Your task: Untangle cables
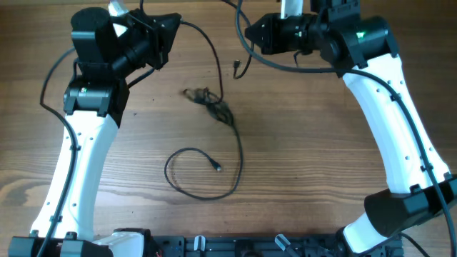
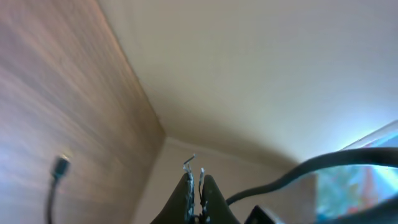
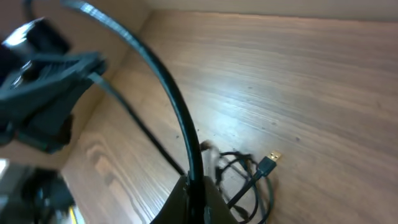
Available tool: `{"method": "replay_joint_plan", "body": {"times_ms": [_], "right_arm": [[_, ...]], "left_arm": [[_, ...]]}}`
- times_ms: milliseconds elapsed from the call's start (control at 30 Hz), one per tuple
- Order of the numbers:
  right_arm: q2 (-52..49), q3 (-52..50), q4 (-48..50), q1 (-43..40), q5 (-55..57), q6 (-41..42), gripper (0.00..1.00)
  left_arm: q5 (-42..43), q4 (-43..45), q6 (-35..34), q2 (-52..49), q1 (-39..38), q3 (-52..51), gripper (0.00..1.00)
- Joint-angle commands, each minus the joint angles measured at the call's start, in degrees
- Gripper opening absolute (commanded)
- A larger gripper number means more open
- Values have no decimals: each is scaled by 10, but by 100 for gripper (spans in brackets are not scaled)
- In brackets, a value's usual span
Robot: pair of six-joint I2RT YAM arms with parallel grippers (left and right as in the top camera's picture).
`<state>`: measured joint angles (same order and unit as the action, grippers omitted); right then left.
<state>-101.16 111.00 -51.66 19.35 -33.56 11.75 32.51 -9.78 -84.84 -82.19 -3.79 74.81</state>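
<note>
1. Tangle of thin black cables lies mid brown wooden worktop, one strand reaching the left tool.
2. That left tool is pinched together on it.
3. The right tool is clamped on another strand.

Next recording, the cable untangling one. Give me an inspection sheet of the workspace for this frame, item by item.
Surface: wooden table, no spills seen.
Job's things: cables knotted in a small tangle mid-table. One strand runs down into an open loop ending in a loose plug. A second plug lies nearer the right arm.
Clutter: nothing seen.
Grippers: left gripper shut, with a cord leading from it to the tangle. Right gripper shut, with a cord rising from between its fingers.
Cables: thick arm wires run along both arms, apart from the tangle.
Surroundings: pale wall beyond the table edge; black fittings along the near edge.
</note>
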Motion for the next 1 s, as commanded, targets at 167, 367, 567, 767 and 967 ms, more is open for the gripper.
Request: {"method": "replay_joint_plan", "body": {"times_ms": [167,367,567,767,967], "right_arm": [[-19,-1,0,10,-104,-156,18],[-48,-1,4,41,-115,-213,34],[-84,-1,43,56,-115,-223,76],[-99,-1,103,56,-113,-220,69],[-100,-1,148,56,-111,-190,48]], "left_arm": [[29,21,-227,3,-6,5,4],[31,32,-228,3,-6,5,4],[34,31,-228,3,-6,5,4],[41,31,-228,3,-6,5,4],[44,32,-228,3,-6,5,4]]}}
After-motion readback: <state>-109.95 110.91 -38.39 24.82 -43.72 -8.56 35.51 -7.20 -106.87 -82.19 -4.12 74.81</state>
